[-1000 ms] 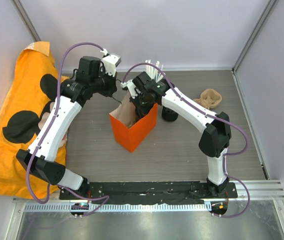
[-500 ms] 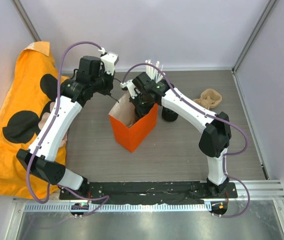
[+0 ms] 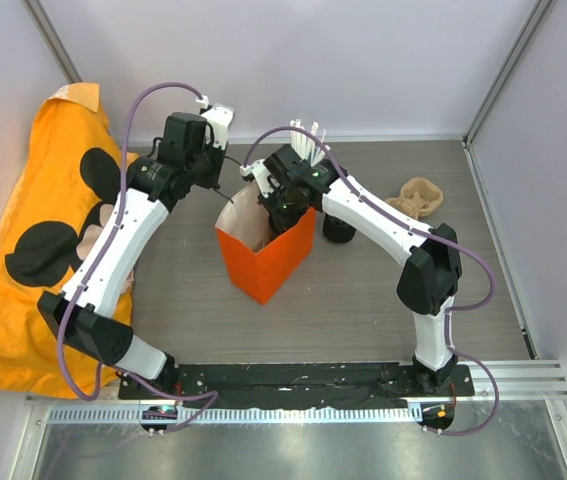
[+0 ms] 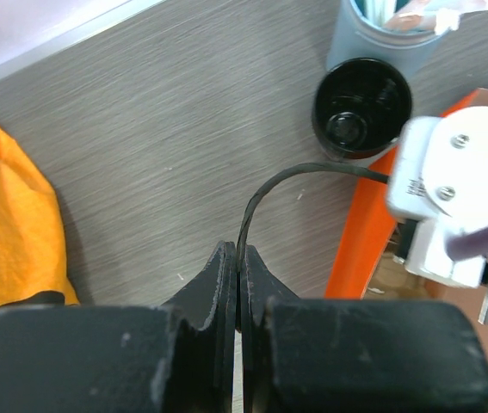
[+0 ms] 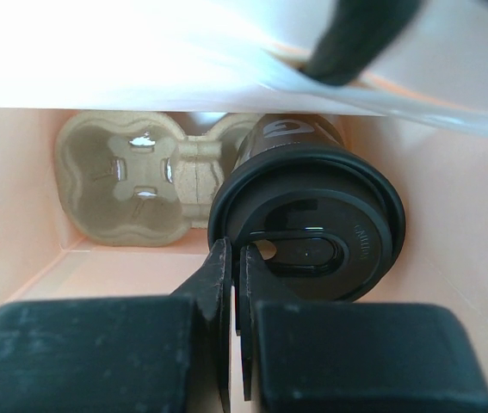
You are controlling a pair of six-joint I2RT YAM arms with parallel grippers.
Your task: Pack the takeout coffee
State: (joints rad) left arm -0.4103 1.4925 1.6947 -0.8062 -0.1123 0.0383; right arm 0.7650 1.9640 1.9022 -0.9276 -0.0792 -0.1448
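Coffee cup (image 5: 308,232), dark with a black lid, already stands in the beige pulp carrier (image 5: 119,181) inside the orange paper bag (image 3: 268,262) at frame centre. My left claw (image 4: 237,262) pinches the bag's thin black handle (image 4: 271,179); my right claw (image 5: 235,267) is pressed together. One carrier pocket is empty, so I judge the packing unfinished.

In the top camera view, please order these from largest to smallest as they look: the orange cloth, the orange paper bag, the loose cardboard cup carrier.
1. orange cloth
2. orange paper bag
3. cardboard cup carrier
The arms hide part of the bag, but it plainly looks larger than the carrier.
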